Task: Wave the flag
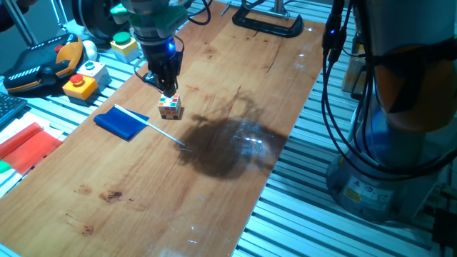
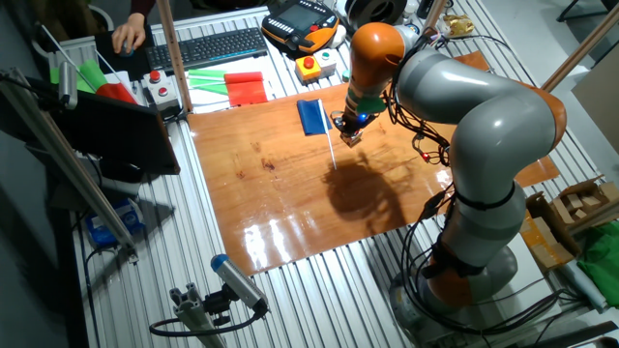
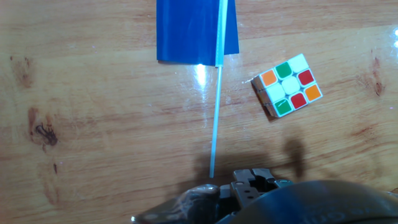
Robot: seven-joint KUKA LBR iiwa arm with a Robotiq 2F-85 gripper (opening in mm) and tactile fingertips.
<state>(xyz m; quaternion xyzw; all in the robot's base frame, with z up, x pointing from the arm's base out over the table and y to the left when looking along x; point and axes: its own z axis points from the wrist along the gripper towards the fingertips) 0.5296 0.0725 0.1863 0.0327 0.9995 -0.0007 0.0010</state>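
The flag (image 1: 121, 123) lies flat on the wooden table (image 1: 235, 86), a royal-blue cloth with its thin white stick pointing toward the table's middle. It also shows in the other fixed view (image 2: 311, 116) and at the top of the hand view (image 3: 196, 31). My gripper (image 1: 169, 91) hangs high over the table near a small multicoloured puzzle cube (image 1: 169, 107), to the right of the cloth. Its fingers look shut and hold nothing. In the hand view the cube (image 3: 287, 85) lies right of the stick. The gripper (image 2: 348, 137) is beside the flag's stick end.
A red flat sheet (image 1: 25, 146) lies off the table's left edge. Button boxes (image 1: 80, 86) and a teach pendant (image 1: 43, 64) stand at the back left. A black clamp (image 1: 268, 25) grips the far edge. A keyboard (image 2: 208, 45) sits beyond the table.
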